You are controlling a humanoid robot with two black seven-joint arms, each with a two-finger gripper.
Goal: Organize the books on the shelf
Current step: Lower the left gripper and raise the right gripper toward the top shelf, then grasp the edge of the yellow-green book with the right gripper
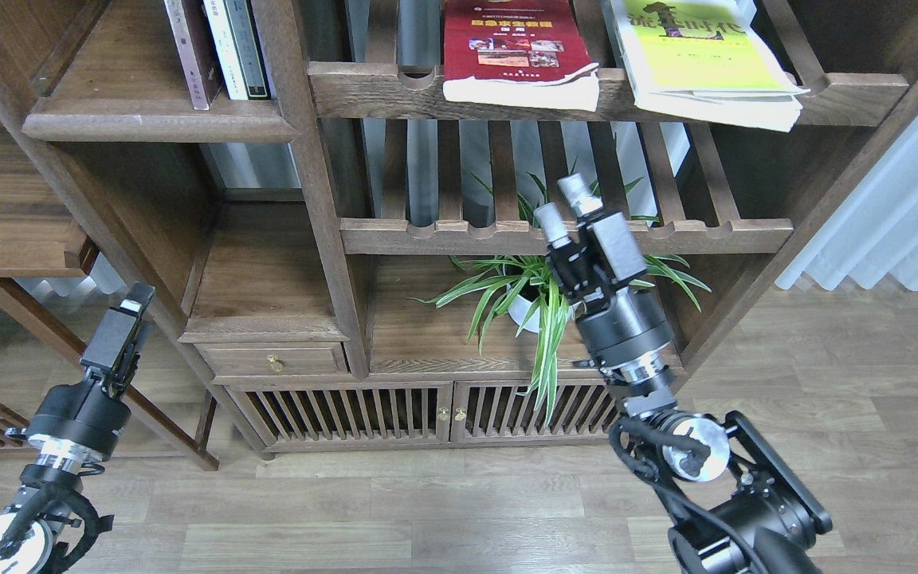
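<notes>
Books lie flat on the slatted upper shelf (507,88): a red paperback (519,52) and a yellow-green one (698,60), both overhanging its notched rail, spines and long axes pointing roughly at us, probably dropped there loosely. Our right gripper (566,207) rises below them, fingers (578,195) slightly spread, holding nothing. Our left gripper (136,299) hangs low; we cannot tell its fingers' state. We judge the solid shelf (156,123), upper left, as the destination.

red book (516,48) and yellow-green book (698,56) flat on slatted shelf (379,92); right fingers (552,223) apart, empty.
</notes>
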